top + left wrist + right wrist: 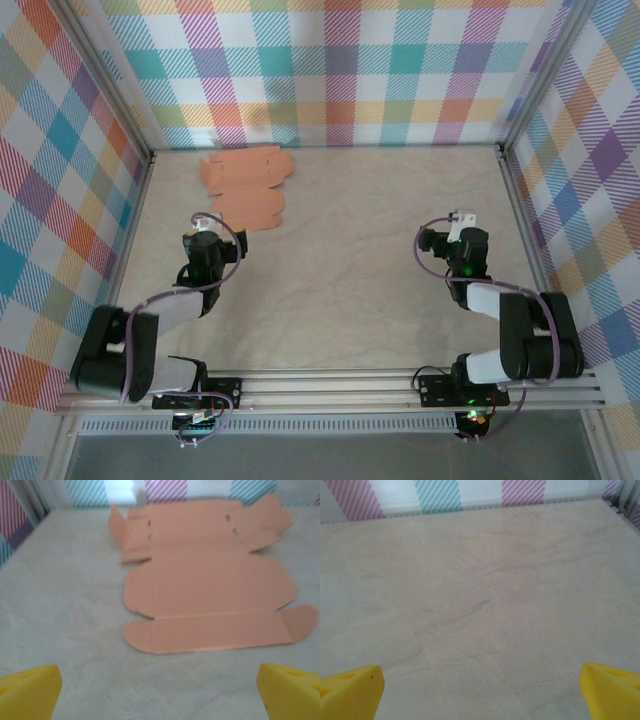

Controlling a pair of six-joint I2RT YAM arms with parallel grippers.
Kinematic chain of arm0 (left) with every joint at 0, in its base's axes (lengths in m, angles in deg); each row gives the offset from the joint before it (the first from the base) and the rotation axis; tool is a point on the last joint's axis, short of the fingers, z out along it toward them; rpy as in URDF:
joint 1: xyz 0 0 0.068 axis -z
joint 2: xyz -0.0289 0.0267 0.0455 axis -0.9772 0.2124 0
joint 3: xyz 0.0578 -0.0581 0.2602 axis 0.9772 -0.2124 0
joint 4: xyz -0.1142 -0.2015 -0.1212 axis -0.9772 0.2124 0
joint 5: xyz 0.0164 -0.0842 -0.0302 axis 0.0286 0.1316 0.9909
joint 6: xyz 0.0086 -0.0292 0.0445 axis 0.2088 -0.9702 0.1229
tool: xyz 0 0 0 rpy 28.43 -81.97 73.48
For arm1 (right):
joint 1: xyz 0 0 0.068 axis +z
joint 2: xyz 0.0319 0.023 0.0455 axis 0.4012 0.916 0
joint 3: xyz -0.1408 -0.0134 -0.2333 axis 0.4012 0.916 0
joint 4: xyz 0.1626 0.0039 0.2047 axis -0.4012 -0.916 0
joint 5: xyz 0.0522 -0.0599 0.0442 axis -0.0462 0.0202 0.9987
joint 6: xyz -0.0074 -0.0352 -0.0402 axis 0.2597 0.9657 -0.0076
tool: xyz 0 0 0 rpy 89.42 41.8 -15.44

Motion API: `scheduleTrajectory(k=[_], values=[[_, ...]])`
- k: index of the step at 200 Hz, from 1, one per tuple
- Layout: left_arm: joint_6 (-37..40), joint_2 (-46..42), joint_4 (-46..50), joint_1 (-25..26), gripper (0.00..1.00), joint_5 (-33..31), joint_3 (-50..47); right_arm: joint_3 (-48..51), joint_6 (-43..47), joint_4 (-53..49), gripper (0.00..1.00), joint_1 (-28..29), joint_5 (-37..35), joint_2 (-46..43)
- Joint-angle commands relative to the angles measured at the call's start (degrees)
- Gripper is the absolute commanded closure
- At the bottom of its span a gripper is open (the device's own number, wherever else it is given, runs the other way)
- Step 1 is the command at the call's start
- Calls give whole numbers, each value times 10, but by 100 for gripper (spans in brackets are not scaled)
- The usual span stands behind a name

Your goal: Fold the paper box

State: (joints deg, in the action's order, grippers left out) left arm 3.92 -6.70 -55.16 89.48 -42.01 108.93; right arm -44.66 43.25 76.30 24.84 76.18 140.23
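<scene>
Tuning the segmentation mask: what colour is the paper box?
Salmon-orange paper box, best in left wrist view.

The left gripper is low over the table with its jaws spread wide. The right gripper is set the same way. The left arm and right arm are both bent at the elbow, reaching forward.

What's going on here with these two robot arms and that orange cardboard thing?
Two arms are set up to fold a paper box, which lies as an unfolded, mostly flat orange sheet at the far left of the table. The left gripper is open and faces the sheet from its near side without touching it. The right gripper is open above bare tabletop on the right. No folding is done yet.
</scene>
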Motion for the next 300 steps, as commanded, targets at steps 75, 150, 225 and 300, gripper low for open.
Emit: scheduleTrajectory(k=[75, 150, 225, 300], values=[[-229, -225, 426, 52, 0, 9, 109, -227, -214, -375, 0, 118, 85, -44], [-232, -254, 558, 50, 0, 28, 195, -479, -357, -418, 22, 311, 94, 264], [-252, -285, 589, 50, 0, 54, 165, -813, -355, -522, 45, 389, 129, 539], [-246, -298, 585, 50, 0, 53, 156, -987, -342, -613, 60, 393, 144, 663]])
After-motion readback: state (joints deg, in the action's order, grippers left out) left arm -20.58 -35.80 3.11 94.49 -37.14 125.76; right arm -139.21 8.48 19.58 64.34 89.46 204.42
